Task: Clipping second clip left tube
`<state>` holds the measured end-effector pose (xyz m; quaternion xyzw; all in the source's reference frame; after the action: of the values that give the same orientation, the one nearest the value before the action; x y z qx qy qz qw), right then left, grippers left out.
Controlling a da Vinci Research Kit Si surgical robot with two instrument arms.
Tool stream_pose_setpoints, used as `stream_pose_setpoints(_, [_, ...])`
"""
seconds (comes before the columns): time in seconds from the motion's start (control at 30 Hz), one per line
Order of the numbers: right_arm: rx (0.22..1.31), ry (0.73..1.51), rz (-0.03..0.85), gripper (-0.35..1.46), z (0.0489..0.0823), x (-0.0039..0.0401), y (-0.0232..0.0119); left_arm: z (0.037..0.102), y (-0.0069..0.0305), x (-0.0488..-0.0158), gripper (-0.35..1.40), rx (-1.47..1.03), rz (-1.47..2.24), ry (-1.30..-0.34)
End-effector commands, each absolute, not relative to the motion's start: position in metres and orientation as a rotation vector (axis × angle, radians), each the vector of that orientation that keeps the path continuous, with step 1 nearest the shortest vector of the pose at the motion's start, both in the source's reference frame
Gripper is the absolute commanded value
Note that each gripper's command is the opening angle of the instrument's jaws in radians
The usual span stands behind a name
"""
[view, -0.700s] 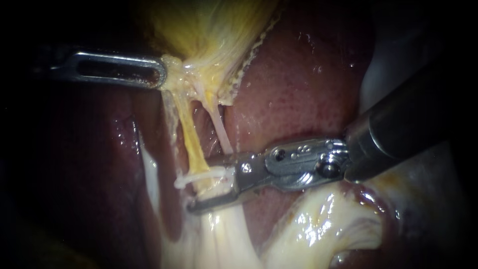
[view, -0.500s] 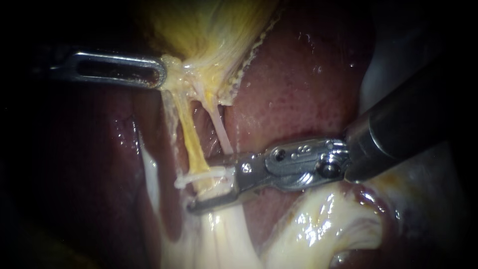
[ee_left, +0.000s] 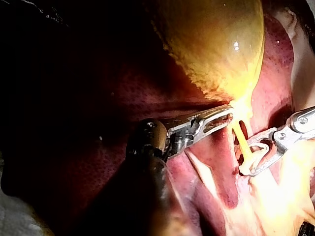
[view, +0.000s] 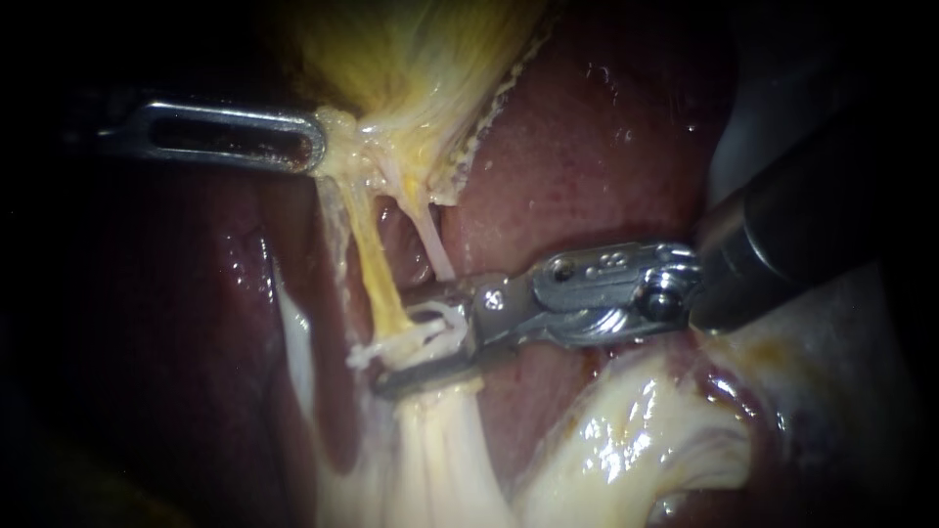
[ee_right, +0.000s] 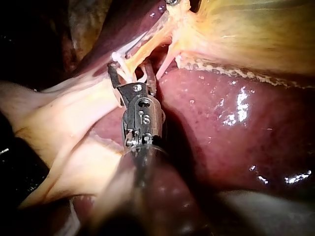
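Note:
My left instrument (view: 318,147) reaches in from the left, its slotted jaws shut on the gallbladder (view: 411,59) at its narrow lower end; the left wrist view shows the same hold (ee_left: 225,114). Two tubes run down from there: the yellow left tube (view: 375,264) and the thin pale right tube (view: 432,244). My right instrument (view: 411,337) straddles the left tube low down, its jaws holding a white clip (view: 421,337) from both sides. In the right wrist view the jaws (ee_right: 132,76) enclose the same tube (ee_right: 142,51).
Dark red liver (view: 587,156) lies behind and to the right of the tubes. Pale glistening fatty tissue (view: 626,430) sits below the right instrument's shaft (view: 802,235). A white strand (view: 293,342) runs down the liver left of the tubes.
The right instrument has risen slightly along the left tube and its jaws are still about as wide open, with the white clip still open around the tube. The left instrument holds still.

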<state>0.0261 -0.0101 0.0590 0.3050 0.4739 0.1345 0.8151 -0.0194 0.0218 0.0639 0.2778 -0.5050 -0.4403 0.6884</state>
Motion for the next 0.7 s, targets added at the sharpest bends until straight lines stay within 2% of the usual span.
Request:
stream_pose_setpoints(0.03, [0.655,1.015,0.294,0.46,0.0588,0.0261,-0.0100,0.0639,0.0218,-0.0194,-0.35,0.622,-0.985,-1.130])
stream_pose_setpoints(0.37, [0.720,1.066,0.380,0.46,0.0584,0.0262,-0.0095,0.0639,0.0218,-0.0194,-0.35,0.621,-0.985,-1.130])
stream_pose_setpoints(0.5, [0.843,1.095,0.404,0.45,0.0586,0.0265,-0.0097,0.0639,0.0218,-0.0194,-0.35,0.621,-0.985,-1.130])
stream_pose_setpoints(0.7, [1.057,1.170,0.518,0.44,0.0592,0.0274,-0.0104,0.0640,0.0218,-0.0194,-0.35,0.621,-0.985,-1.130])
